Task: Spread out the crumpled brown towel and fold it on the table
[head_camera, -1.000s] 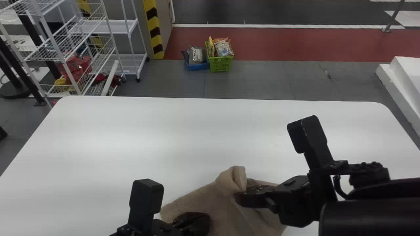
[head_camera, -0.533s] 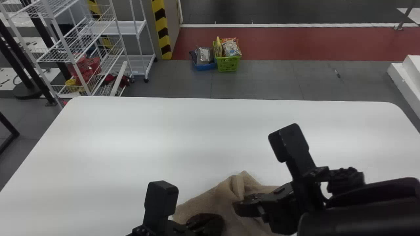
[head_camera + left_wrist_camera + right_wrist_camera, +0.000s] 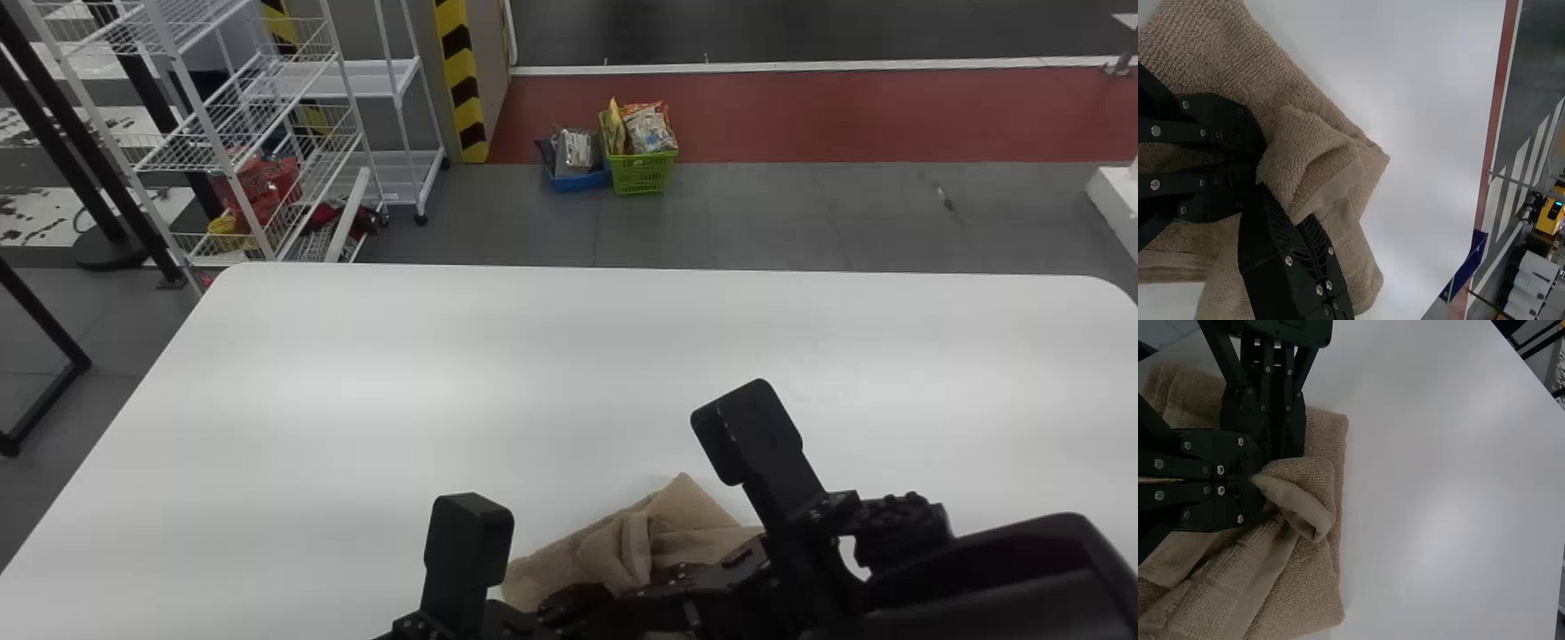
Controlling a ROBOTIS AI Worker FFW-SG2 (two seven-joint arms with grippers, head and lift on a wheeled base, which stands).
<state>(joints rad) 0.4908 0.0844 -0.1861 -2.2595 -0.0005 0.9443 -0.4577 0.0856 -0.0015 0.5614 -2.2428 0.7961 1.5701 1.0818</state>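
Count, by kind. Towels: 1, the brown towel (image 3: 689, 508), at the near side. Tables: 1, white table (image 3: 400, 373). Grippers: 2, the left gripper (image 3: 578, 604) and the right gripper (image 3: 653, 606). Floor containers, far side beyond the table: 2, one green basket (image 3: 642, 176), one blue tray (image 3: 580, 182). Shelf units, far left: 2, a wire rack (image 3: 213, 122) and a solid-shelved rack (image 3: 396, 167). Yellow-and-black striped strips, far left: 2. Exact number of packets in containers: cannot tell.
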